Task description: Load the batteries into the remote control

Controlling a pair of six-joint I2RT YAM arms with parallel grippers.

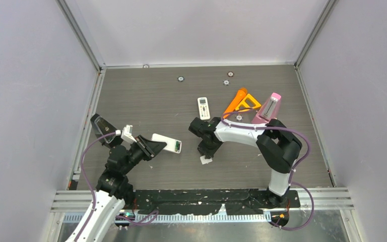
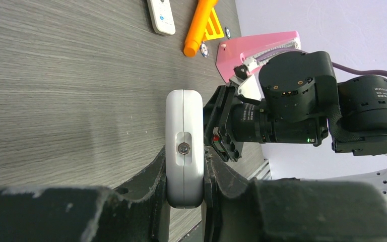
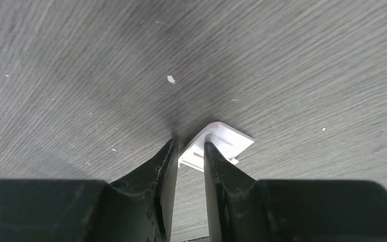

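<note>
Top view: left hand (image 1: 154, 144) is clamping the remote control (image 1: 169, 143) by one end and holding it up off the counter (image 1: 146, 91). A green patch (image 1: 178, 146) is showing at the remote's far tip. It could be a cell but is too small to tell. Right hand (image 1: 205, 153) is pointing down at the counter just right of the held remote, with a white cover piece (image 1: 206, 160) at its tips. A second remote (image 1: 203, 107) is lying beyond the held remote and to the right. An orange tool (image 1: 239, 98) and a pink item (image 1: 269, 107) are sitting further right again. No loose batteries are showing anywhere.

Left wrist view: the fingers are squeezing the held remote across its thickness, jaws drawn in tight. The end face with a small round port is facing the camera. The right arm's wrist is hanging close beside the remote.

Right wrist view: the jaws are standing narrow, closing around the cover piece, and the piece is touching the counter.

Handling, judging: the remote is looking light and stiff, and its smooth shell is likely slippery, so the front-to-back grip near one end is suiting it and leaving the bay reachable. The cover is looking thin, with clips that could snap, so go gently on the edge. The cells, being round, are likely to roll, so take them across the barrel middle.
</note>
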